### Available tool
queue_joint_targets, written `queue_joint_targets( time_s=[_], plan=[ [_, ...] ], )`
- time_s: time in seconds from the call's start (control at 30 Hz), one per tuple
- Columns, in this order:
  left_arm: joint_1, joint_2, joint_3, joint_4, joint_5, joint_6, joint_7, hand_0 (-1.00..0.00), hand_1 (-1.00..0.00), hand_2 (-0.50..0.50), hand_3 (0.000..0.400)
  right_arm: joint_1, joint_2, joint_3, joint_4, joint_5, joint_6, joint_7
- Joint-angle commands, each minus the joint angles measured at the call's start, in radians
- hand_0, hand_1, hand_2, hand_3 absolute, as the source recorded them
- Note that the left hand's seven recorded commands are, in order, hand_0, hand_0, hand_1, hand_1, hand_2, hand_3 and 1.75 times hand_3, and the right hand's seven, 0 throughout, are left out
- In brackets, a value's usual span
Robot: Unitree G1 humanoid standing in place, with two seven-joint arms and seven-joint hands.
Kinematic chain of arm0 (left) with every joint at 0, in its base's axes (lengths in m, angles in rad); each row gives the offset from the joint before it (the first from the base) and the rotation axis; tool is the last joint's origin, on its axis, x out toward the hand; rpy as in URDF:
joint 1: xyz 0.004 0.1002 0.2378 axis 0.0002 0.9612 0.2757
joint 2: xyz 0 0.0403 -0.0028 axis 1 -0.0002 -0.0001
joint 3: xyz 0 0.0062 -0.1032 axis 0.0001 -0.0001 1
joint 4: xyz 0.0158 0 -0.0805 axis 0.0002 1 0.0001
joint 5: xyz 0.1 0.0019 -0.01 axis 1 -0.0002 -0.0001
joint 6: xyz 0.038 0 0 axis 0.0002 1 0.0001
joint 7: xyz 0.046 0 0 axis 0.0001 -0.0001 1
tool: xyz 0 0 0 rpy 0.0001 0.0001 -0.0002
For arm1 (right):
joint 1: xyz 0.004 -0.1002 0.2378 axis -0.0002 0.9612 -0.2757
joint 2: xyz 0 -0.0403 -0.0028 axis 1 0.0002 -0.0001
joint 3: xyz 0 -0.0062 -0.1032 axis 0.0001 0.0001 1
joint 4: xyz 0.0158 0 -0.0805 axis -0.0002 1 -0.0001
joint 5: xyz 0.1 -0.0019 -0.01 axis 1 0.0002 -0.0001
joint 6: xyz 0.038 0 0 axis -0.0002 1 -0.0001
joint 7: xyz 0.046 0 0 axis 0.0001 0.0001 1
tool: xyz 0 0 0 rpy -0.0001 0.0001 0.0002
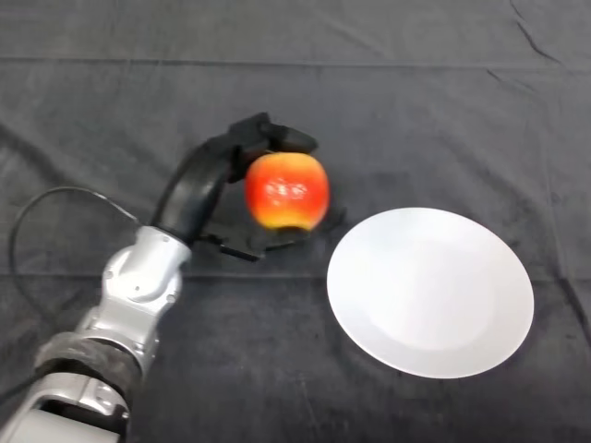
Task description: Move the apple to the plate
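A red and yellow apple (287,191) is held in my left hand (228,159) at the middle of the dark cloth. The black fingers curl over its top and the thumb reaches under its near side, so the hand is shut on it. I cannot tell whether the apple is lifted off the cloth. A white round plate (430,292) lies on the cloth to the right of the apple and a little nearer to me, with a small gap between the apple and its rim. The plate holds nothing.
My silver-grey left arm (129,300) comes in from the lower left. The dark cloth (388,101) covers the whole table.
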Motion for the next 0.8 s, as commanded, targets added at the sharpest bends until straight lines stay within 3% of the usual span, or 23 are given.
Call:
queue_joint_targets(
  time_s=[0.03, 0.8],
  plan=[
    [-0.083, -0.011, -0.031, -0.028, 0.019, -0.036, 0.013, -1.00, -1.00, 0.00, 0.400, -0.013, -0.016, -0.0021, -0.008, 0.0184, -0.007, -0.0016],
    [-0.110, -0.057, -0.299, 0.019, -0.040, -0.002, -0.020, -1.00, -1.00, 0.00, 0.400, -0.014, -0.018, -0.0029, -0.004, 0.0188, -0.008, 0.0000]
  ],
)
